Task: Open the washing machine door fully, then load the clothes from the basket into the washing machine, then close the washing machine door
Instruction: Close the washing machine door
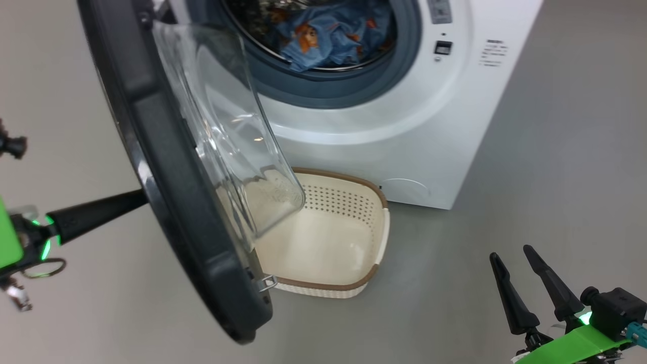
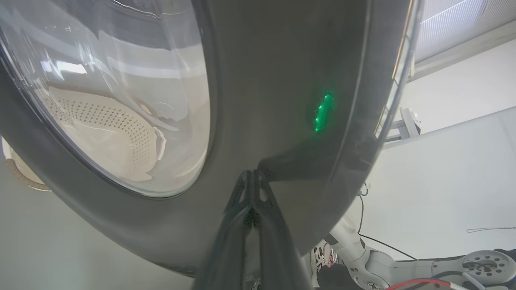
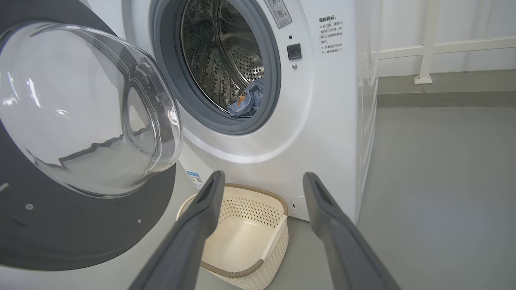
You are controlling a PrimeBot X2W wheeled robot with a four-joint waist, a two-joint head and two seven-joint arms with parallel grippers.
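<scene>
The washing machine door (image 1: 167,167) stands partly swung out and runs from the upper left of the head view down to its lower centre, black rim edge-on, its clear glass bowl bulging toward the washing machine (image 1: 404,126). The machine fills the upper centre and right of that view, and its round mouth with the grey gasket is uncovered. The clothes (image 1: 328,35), blue with orange figures, lie in the drum at the top centre, one fold resting on the gasket's lower lip. The basket (image 1: 380,237) sits on the grey floor (image 1: 556,177) just in front of the machine, at the frame's centre, partly behind the door's glass, its cream bottom in plain view. The left claw (image 1: 144,194) comes in from the left edge, fingers pressed together with nothing between them, tips touching the outer face of the door's rim. The right claw (image 1: 510,252) hangs at the lower right, well apart from the basket, its two fingers spread wide and holding nothing.
</scene>
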